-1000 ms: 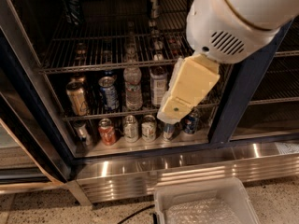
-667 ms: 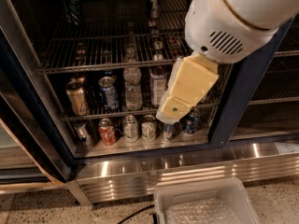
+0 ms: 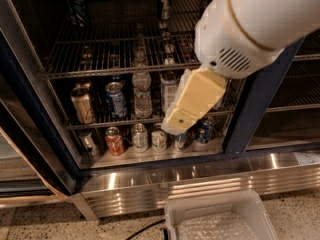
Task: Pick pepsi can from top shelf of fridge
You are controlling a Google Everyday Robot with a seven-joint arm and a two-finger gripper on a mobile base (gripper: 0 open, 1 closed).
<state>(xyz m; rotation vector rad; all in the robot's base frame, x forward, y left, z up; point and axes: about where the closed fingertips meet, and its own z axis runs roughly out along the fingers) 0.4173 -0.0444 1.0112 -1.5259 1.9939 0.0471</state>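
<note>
The fridge (image 3: 250, 104) stands open, with a dark blue frame and steel base. The pepsi can (image 3: 75, 5), dark blue with white wavy stripes, stands far back at the left on the top shelf (image 3: 115, 59), a grey wire rack. My gripper (image 3: 176, 124), a cream-coloured piece under the big white arm (image 3: 250, 29), hangs in front of the middle shelf on the right side. It points down and to the left. It is well below and to the right of the pepsi can and holds nothing that I can see.
The middle rack holds a gold can (image 3: 82, 104), a blue can with a red-and-white logo (image 3: 116, 99) and a water bottle (image 3: 142, 94). An orange-red can (image 3: 114, 140) and several other cans stand on the fridge floor. A white plastic bin (image 3: 220, 216) sits on the floor in front.
The arm and gripper have drifted slightly to the left. Nothing else has moved.
</note>
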